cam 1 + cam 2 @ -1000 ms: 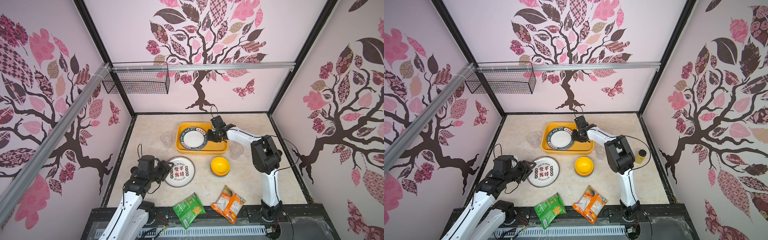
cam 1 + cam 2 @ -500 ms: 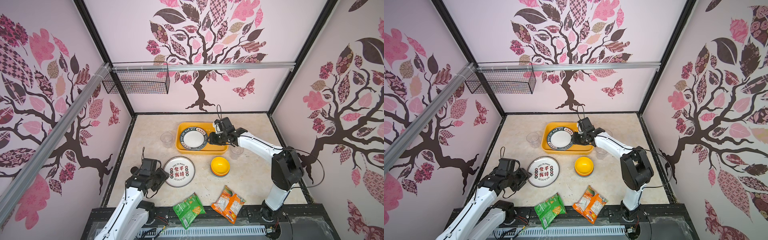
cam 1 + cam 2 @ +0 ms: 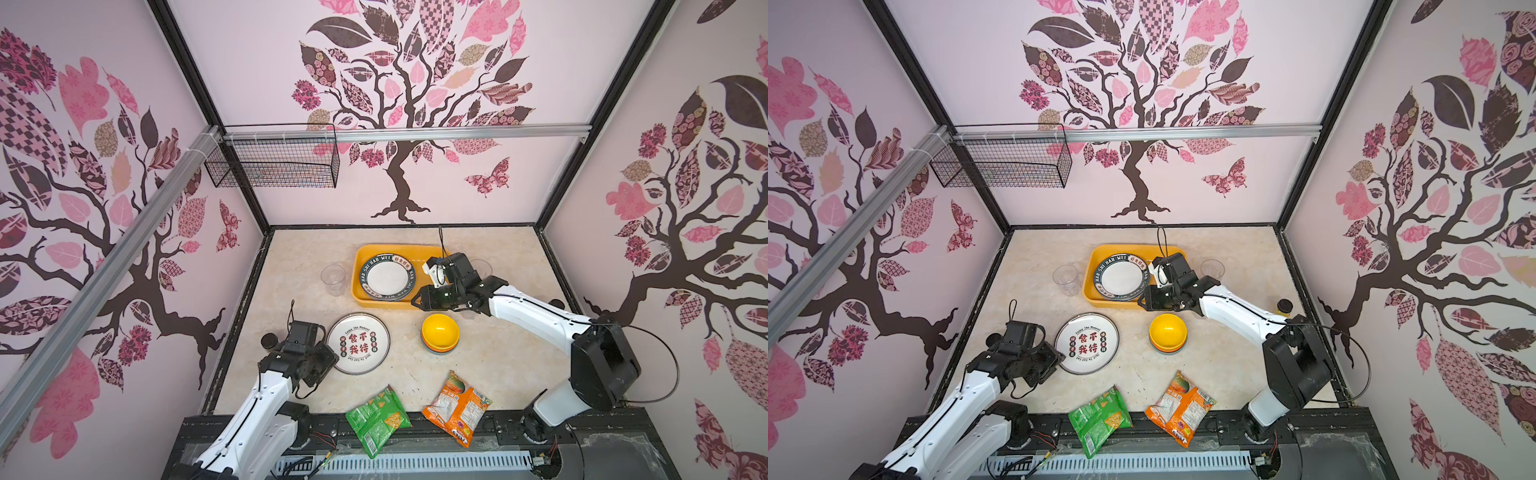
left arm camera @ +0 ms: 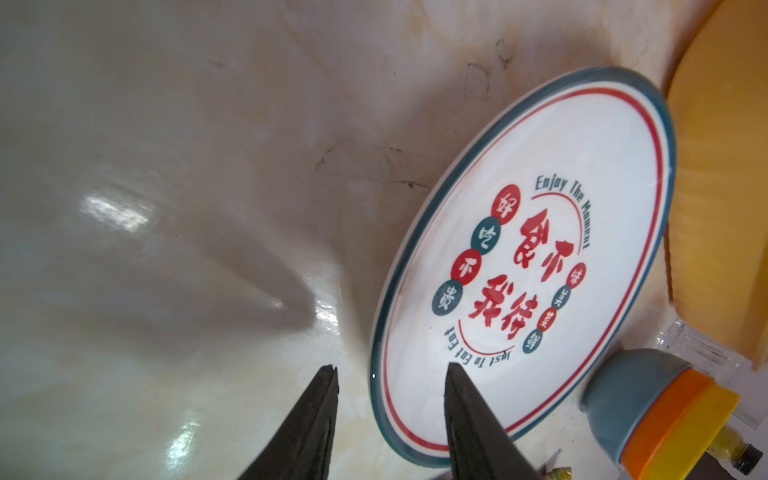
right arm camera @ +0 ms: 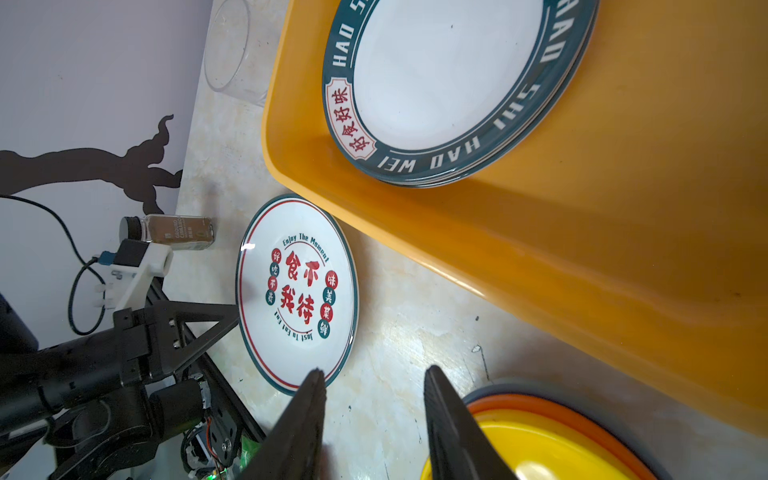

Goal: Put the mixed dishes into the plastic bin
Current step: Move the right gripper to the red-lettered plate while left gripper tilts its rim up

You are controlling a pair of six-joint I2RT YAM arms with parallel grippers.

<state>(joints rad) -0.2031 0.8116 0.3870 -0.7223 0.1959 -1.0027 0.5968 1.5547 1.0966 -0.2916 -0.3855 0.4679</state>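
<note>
Status: plates lie stacked in the bin. Outstanding on the tabletop: one plate, the bowls and three cups. The left pincer, parted and empty, straddles this plate's rim. The right pincer, likewise parted and empty, hovers beside the bin, near the bowls.

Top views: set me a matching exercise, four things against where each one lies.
Things:
1. HAO WEI plates
2. red-character plate
3. bowls
4. green bag

Places:
A. at the front edge, beside the orange bag
B. in the bin
C. on the table, at the left gripper
D. between the bin and the orange bag

Pairs: 1-B, 2-C, 3-D, 4-A.
</note>
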